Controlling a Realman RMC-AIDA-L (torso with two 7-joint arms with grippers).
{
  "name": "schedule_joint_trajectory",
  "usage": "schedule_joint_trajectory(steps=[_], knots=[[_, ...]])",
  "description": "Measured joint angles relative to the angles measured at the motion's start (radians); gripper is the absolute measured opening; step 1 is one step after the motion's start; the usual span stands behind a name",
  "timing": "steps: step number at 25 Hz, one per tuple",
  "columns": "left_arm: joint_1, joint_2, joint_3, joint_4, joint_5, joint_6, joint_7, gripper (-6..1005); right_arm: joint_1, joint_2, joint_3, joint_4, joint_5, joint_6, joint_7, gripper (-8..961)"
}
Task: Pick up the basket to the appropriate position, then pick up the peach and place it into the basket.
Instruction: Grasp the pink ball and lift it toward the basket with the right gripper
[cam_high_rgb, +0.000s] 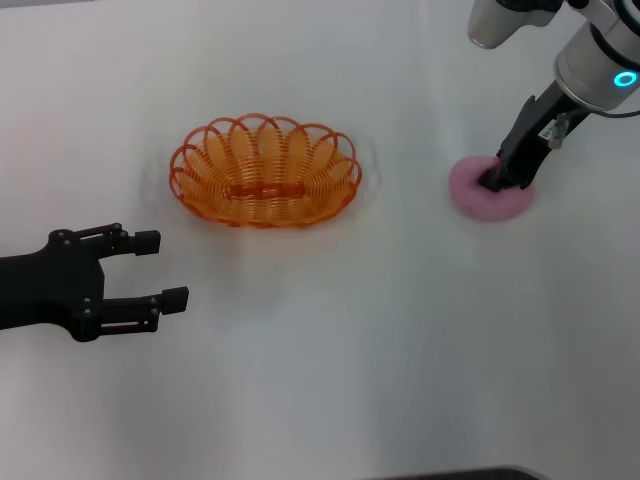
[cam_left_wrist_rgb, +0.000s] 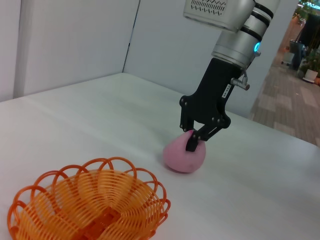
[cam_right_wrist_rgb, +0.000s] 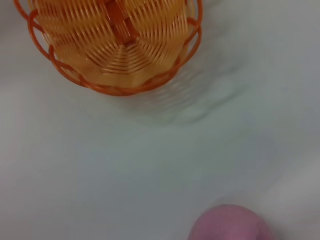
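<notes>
Right gripper (cam_high_rgb: 508, 180) at frame right, fingers closed around peach (cam_high_rgb: 478, 192) for lifting; basket (cam_high_rgb: 264, 171) upper centre, empty, awaiting fruit; left gripper (cam_high_rgb: 165, 270) lower left, fingers apart, idle

Head view: high, looking down on basket (cam_high_rgb: 265, 175). Left wrist: low, oblique across it. Right wrist: close overhead. All share basket (cam_left_wrist_rgb: 87, 202) (cam_right_wrist_rgb: 115, 45).

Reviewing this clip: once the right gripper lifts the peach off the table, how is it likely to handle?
The peach is round and smooth, so it could probably roll if released on the bare table. It looks matte and soft, likely giving the right gripper, whose jaws straddle its top, decent friction. It seems light for its size, though weight cannot be confirmed.
</notes>
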Motion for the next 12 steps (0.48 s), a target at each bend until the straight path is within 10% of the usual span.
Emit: schedule_joint_trajectory(steps=[12], knots=[[0.0, 0.0, 0.0, -0.001, 0.0, 0.0, 0.0, 827, -0.001, -0.001, -0.001, 0.001, -0.001, 0.0, 0.001, 56]])
